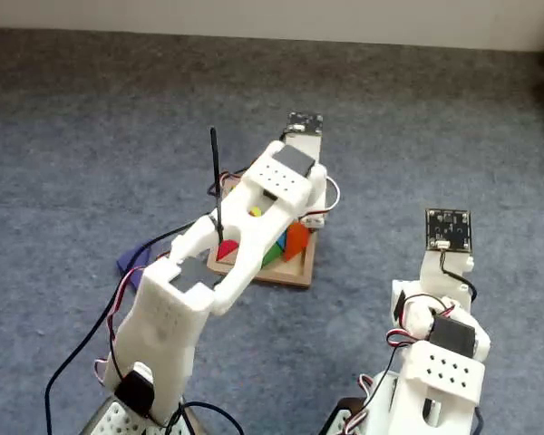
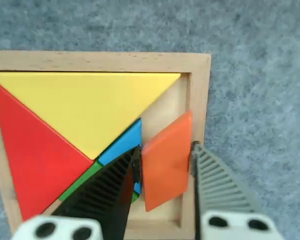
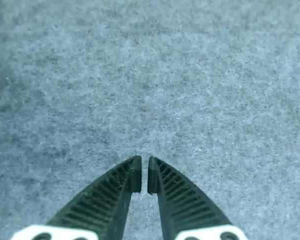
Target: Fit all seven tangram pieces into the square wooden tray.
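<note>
Square wooden tray (image 1: 281, 275) sits at centre of high view on grey carpet (image 1: 453, 118), L arm (image 1: 254, 227) stretched over it. Left gripper (image 2: 165, 152) pinches orange piece (image 2: 165, 172) betw. both fingers; piece tilted, above the tray's unfilled strip beside one rim. Seated flat in tray: yellow triangle (image 2: 90, 105), red triangle (image 2: 30, 155), blue piece (image 2: 122, 145), green piece (image 2: 77, 182). Purple piece (image 1: 131, 258) lies on carpet, left of centre, apart from tray. Right gripper (image 3: 144, 175), lower right in high view, jaws pressed together over bare carpet, holding nothing
</note>
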Available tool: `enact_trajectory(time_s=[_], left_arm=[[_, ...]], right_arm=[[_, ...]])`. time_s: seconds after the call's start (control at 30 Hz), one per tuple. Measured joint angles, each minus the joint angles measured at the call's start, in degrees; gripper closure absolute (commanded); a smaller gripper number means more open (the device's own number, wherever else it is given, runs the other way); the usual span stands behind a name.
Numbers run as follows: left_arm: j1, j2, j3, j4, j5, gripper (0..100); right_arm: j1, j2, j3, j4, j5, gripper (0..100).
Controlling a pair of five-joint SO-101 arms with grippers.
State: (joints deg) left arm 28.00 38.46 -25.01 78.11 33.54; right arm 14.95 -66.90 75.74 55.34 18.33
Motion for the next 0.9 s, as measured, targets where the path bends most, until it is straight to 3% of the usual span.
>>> enact_trajectory(time_s=[0.07, 0.2, 0.43, 0.6, 0.77, 0.9], left_arm=[[-0.4, 2.5, -5.0, 4.7, -0.1, 61], [-0.8, 4.8, -13.5, 12.0, -0.1, 62], [-1.1, 4.7, -26.8, 21.5, -0.1, 77], [-1.2, 5.1, -26.5, 22.4, -1.1, 99], [-1.1, 5.3, -19.2, 22.4, -7.5, 99], [-1.1, 8.2, -14.2, 20.0, -8.3, 99]], right_arm=[[0.0, 0.0, 0.0, 0.0, 0.0, 96.1], [0.0, 0.0, 0.0, 0.0, 0.0, 96.1], [0.0, 0.0, 0.0, 0.0, 0.0, 96.1], [0.0, 0.0, 0.0, 0.0, 0.0, 96.1], [0.0, 0.0, 0.0, 0.0, 0.0, 96.1], [0.0, 0.0, 0.7, -1.8, 0.0, 96.1]])
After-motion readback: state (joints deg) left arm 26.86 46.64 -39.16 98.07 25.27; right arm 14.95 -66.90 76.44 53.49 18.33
